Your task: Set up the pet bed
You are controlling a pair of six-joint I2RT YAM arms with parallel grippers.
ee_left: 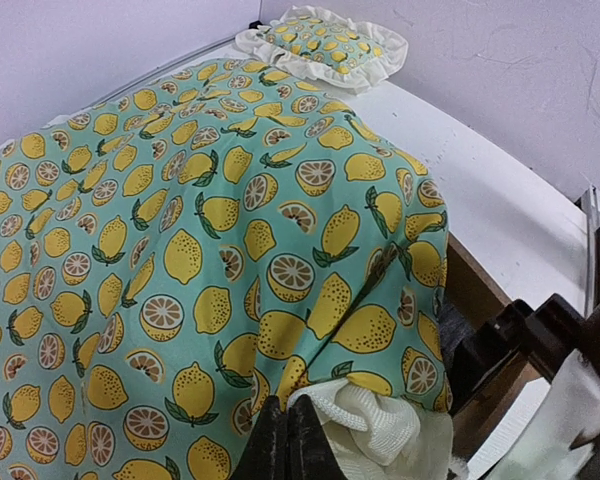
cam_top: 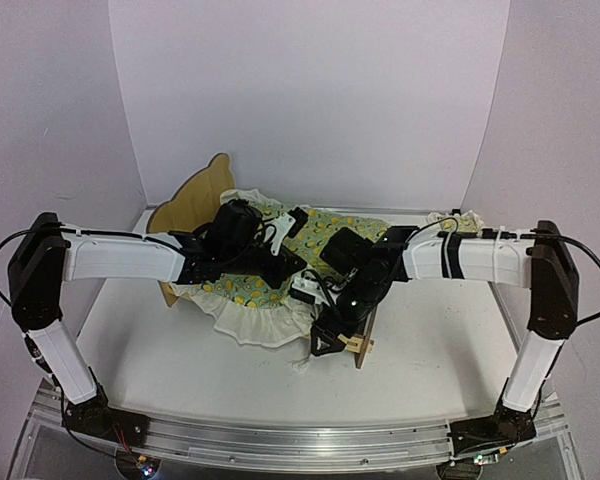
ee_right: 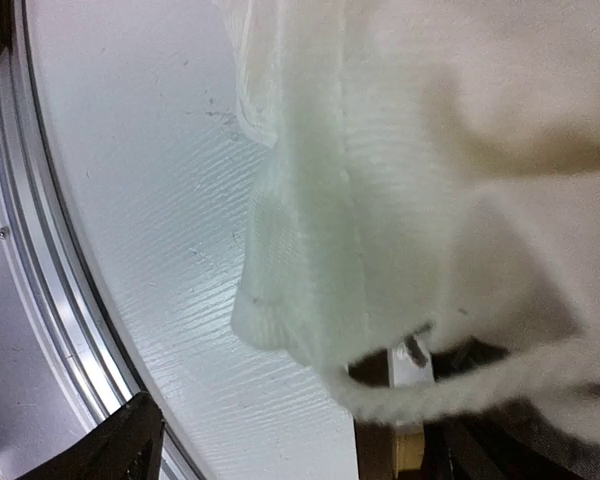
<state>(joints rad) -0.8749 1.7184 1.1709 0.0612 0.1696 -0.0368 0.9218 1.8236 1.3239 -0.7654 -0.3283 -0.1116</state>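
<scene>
With left gripper [ee_left: 285, 418] pinched shut on blanket [ee_left: 180, 250] and right gripper [cam_top: 326, 338] spread empty, pull it squarely over bed [cam_top: 190, 205] foot, avoiding bunching.

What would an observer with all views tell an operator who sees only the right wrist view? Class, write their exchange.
Operator: I see only white fabric. What is it?
Observer: The ruffle of the lemon-print blanket, which is draped over the pet bed.
Operator: What is the left end effector doing?
Observer: The left end effector is shut on the blanket's edge.
Operator: And the pillow?
Observer: The pillow lies on the table, beyond the bed near the back wall.
</scene>
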